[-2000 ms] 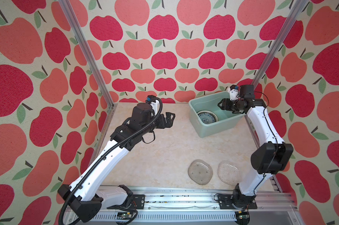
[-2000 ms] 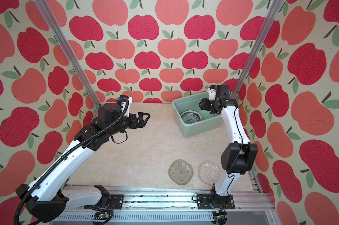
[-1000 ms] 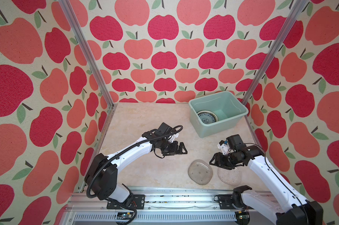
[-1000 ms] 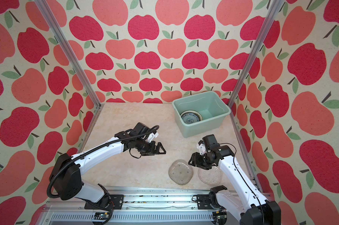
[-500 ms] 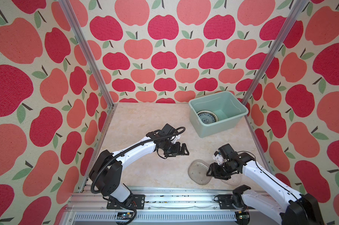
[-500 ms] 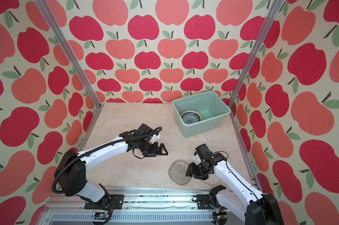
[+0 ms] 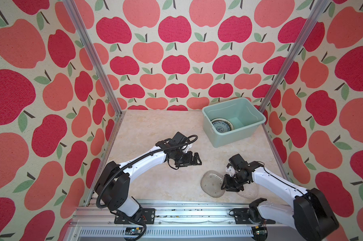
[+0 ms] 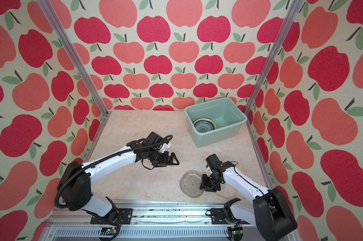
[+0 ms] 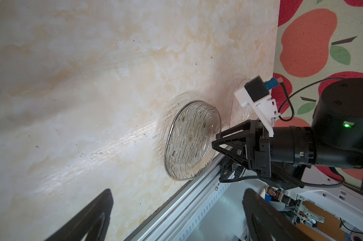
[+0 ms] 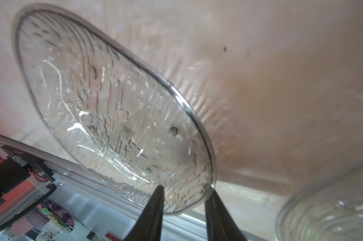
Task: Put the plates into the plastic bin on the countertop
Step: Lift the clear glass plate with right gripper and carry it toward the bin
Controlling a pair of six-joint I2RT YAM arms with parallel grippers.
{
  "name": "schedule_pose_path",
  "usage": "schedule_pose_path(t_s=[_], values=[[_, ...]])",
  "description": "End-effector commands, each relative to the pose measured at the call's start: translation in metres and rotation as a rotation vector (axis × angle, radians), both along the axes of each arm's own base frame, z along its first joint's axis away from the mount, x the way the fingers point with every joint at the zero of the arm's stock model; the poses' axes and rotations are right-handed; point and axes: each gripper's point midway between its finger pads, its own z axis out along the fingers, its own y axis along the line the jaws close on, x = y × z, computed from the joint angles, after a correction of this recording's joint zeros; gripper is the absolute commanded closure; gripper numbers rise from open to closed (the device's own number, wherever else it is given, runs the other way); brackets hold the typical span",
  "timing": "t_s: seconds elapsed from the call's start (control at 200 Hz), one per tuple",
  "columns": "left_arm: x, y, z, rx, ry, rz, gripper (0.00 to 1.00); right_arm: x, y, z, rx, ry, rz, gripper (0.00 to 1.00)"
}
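Right gripper is closing on the rim of the ribbed, see-through glass plate, tilted at the countertop's front edge. Left gripper hangs wide open.

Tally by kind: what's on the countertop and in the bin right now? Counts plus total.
Clear glass plates: 2, one and another, side by side on the countertop
Blue patterned plate: 1, lying in the bin; anything under it can't be counted
Plastic bin: 1
Total: 4 (3 plates visible, 1 bin)
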Motion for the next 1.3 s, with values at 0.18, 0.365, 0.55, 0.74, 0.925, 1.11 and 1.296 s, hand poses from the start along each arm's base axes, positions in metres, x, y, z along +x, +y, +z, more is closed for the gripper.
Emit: schedule_pose_path(t_s=[0.18,0.365,0.55,0.74,0.925,1.11,1.296], values=[[0.001,0.012,0.006,0.024,-0.004,0.034,0.01,0.036,0.023,0.001,0.036,-0.071,0.088,0.73],[-0.001,0.015,0.004,0.036,0.011,0.037,0.01,0.06,0.041,-0.002,0.062,-0.073,0.148,0.8],[-0.002,0.02,0.007,0.045,0.006,0.048,0.01,0.072,0.047,-0.004,0.048,-0.065,0.184,0.93],[0.001,0.025,0.017,0.042,-0.031,0.071,0.01,0.08,0.048,0.023,0.044,-0.114,0.227,0.99],[0.019,0.039,0.057,-0.022,-0.166,0.147,0.01,0.101,0.04,0.098,0.013,-0.241,0.318,1.0],[0.045,0.062,0.106,-0.11,-0.305,0.253,0.01,0.151,0.033,0.189,0.08,-0.404,0.302,1.0],[0.057,0.08,0.136,-0.154,-0.397,0.306,0.01,0.216,0.007,0.245,0.078,-0.537,0.243,1.0]])
